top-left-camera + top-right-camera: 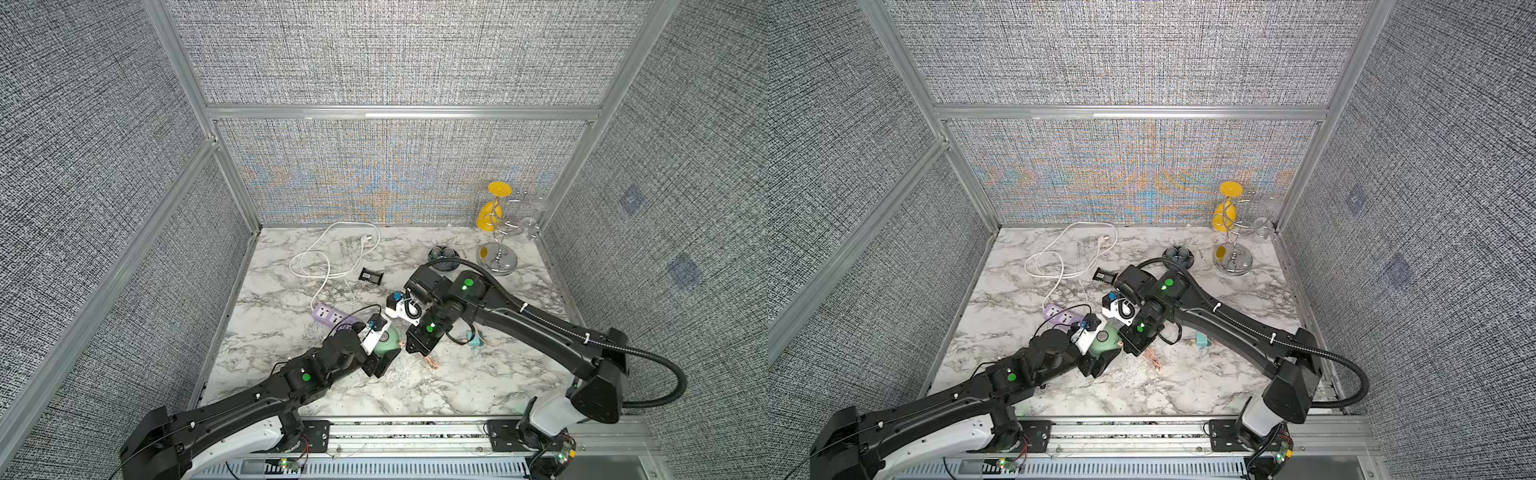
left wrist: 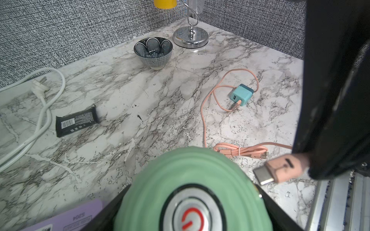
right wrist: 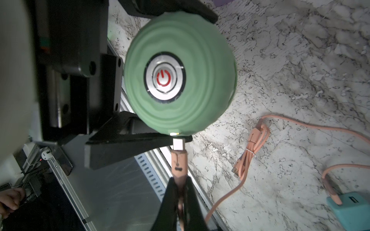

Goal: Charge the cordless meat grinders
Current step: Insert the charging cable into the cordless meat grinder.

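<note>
The right gripper was pinched tight on the pink plug. Its jaws were together around the plug's rear, and the metal tip pointed at the lower rim of the cordless meat grinder. The tip stood right at a small bright spot on that rim; whether it sat inside a socket could not be told. The left gripper held the grinder by its sides, jaws spread wide and clamped on the mint-green dome.

The grinder was held in the air above the middle of the marble table, a little toward 6 o'clock in both top views. Its axis was about upright and its red-marked silver button faced up. The side nearest the plug faced 3 o'clock. Its base was hidden beneath the dome.

From the plug the pink cable ran past a tied bundle to the teal adapter, which lay at 3 o'clock from the grinder. The purple power strip lay at 10 o'clock, just beside the left arm's wrist. A black snack bar lay at 12 o'clock, and a white cord looped at 11.

At 1 o'clock the patterned bowl stood upright, its patterned inside in plain view. Beyond it the chrome rack carried a yellow glass hung rim-down.
</note>
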`<action>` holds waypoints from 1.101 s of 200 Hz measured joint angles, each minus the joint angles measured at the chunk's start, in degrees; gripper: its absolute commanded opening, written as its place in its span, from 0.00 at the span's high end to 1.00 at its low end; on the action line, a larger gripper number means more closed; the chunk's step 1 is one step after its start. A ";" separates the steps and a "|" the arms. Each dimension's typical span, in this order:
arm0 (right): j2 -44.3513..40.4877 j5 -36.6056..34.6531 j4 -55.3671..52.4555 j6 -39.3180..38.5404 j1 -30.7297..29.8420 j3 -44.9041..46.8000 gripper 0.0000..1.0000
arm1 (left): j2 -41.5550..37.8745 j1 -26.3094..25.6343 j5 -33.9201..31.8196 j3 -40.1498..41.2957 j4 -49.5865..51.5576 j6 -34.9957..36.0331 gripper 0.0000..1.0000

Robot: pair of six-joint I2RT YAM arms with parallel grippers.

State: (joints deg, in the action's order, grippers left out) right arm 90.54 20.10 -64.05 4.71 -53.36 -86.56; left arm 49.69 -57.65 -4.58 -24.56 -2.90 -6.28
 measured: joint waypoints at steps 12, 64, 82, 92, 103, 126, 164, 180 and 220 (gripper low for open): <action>0.09 -0.09 -0.02 -0.17 -0.24 -0.13 1.00 | -0.02 0.00 -0.04 0.00 -0.04 -0.07 0.41; 0.35 -0.17 -0.50 -0.44 -0.76 -0.31 1.00 | -0.26 0.00 -1.29 0.02 -0.04 -0.17 0.42; 0.26 -0.17 -0.68 -0.52 -0.79 -0.31 1.00 | -0.44 0.00 -1.36 0.04 -0.04 -0.17 0.42; 0.24 -0.20 -0.83 -0.57 -0.83 -0.31 1.00 | -0.50 0.00 -1.42 0.04 -0.04 -0.17 0.42; 0.24 -0.20 -0.87 -0.57 -0.90 -0.31 1.00 | -0.59 0.00 -1.42 0.04 -0.04 -0.17 0.42; 0.39 -0.22 -0.96 -0.63 -0.90 -0.55 1.00 | -0.74 0.00 -1.42 0.07 -0.04 -0.20 0.43; 1.27 -0.44 -1.25 -1.05 -0.90 -1.49 1.00 | -1.09 0.00 -1.25 0.07 0.07 -0.22 0.43; 1.53 -0.61 -1.31 -1.49 -0.90 -2.03 1.00 | -1.33 0.00 -1.22 0.07 0.22 -0.20 0.43; 1.95 -1.07 -1.86 -2.10 -0.90 -2.99 1.00 | -1.40 0.00 -0.81 0.04 0.33 -0.22 0.43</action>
State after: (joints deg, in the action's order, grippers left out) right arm 92.49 19.03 -65.91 2.61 -54.26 -89.56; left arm 48.29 -57.65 -5.39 -24.51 -2.57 -6.50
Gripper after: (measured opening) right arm 0.065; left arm 0.853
